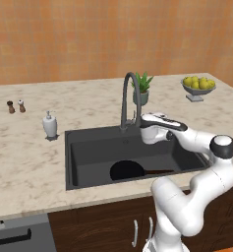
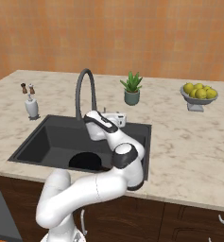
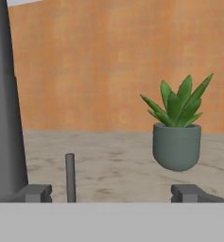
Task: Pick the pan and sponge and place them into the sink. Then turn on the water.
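I am holding my gripper (image 3: 111,193) wide open and empty, level with the base of the faucet (image 1: 126,98), and looking along it toward the back wall. The thin upright lever (image 3: 70,177) is standing between my finger tips, nearer the left one, not yet touched; the faucet's thick grey stem is rising just beyond my left tip. A potted plant (image 3: 177,130) is sitting farther back, ahead of my right tip.

Below and behind my hand, the pan (image 1: 129,171) is lying flat on the floor of the sink (image 1: 88,147), its handle pointing toward my arm's side, so I judge that part done. I cannot make out the sponge anywhere in the basin, so I cannot tell whether it is in. No water is running; turning it on is what I am judging to be left.
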